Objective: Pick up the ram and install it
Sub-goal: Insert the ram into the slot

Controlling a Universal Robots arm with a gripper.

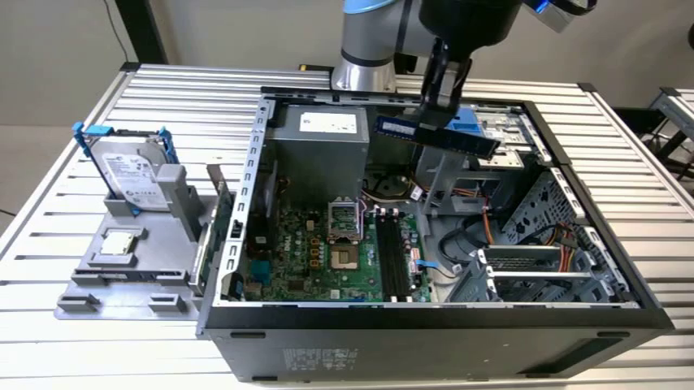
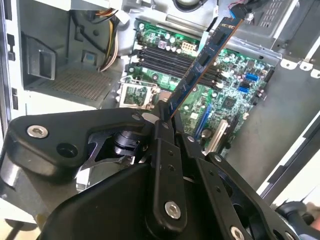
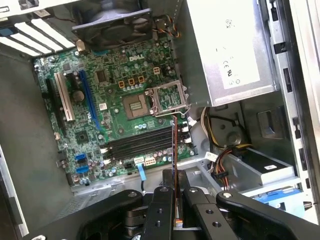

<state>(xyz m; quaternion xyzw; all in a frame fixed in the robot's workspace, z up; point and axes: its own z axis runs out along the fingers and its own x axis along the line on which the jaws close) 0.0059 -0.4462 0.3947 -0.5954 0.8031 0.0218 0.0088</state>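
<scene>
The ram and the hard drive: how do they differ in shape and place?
The ram is a long, thin dark blue strip; the hard drive is a broad grey block with a white label. The ram is clamped in the gripper above the open case; the hard drive stands in a grey holder outside it, on the exterior view's left. Neither is mounted in the case.

One memory stick (image 1: 440,135) was counted, and one gripper (image 1: 431,122) on one robot arm (image 1: 366,49). One computer case (image 1: 434,329) was seen, with one green circuit board (image 1: 320,264), one power supply (image 1: 314,150) and one fan (image 3: 112,25) inside it. Four black slots (image 3: 137,145) were counted on the board in the first wrist view. One hard drive (image 1: 130,175) and one square chip (image 1: 119,242) were found on one grey stand (image 1: 119,288).
</scene>
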